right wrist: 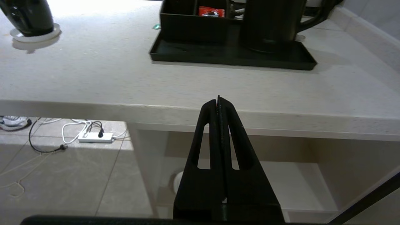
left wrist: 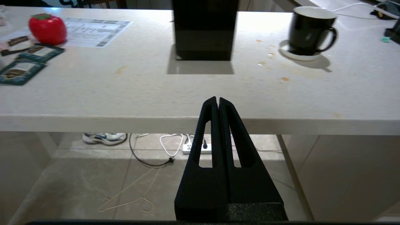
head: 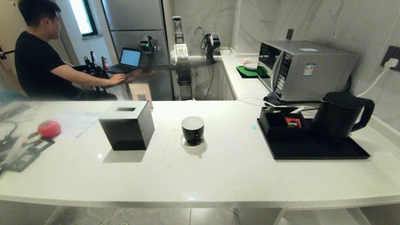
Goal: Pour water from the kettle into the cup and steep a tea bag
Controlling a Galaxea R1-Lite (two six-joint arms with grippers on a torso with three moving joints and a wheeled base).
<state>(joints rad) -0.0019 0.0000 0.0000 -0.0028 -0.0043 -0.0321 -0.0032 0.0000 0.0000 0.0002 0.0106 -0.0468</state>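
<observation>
- The left gripper (left wrist: 217, 99) is seen pressed closed with nothing between its fingers, held off the near edge of the white surface (head: 218, 175), short of it and clear of everything on it.
- The right gripper (right wrist: 218, 99) is likewise closed and empty, held before the same edge, facing the black tray (right wrist: 232, 59).
- The cup (head: 192, 130) is found near the middle of the surface, upright on a small white coaster (head: 193, 144); in the left wrist view its handle is turned toward the tray side.
- The kettle (head: 339, 115) is set upright on the black tray (head: 318, 151) at the robot's right, its handle toward the wall.
- A red packet (head: 292, 122) is seen in a compartment of the tray's box, just beside the kettle.
- A black tissue box (head: 127, 125) is placed to the cup's left, well apart from it.
- Teal sachets (left wrist: 22, 67) and a red round object (left wrist: 47, 28) are laid at the far left.
- A tea bag cannot be made out.
- A person (head: 40, 59) is seated behind the surface at a laptop (head: 127, 60).
</observation>
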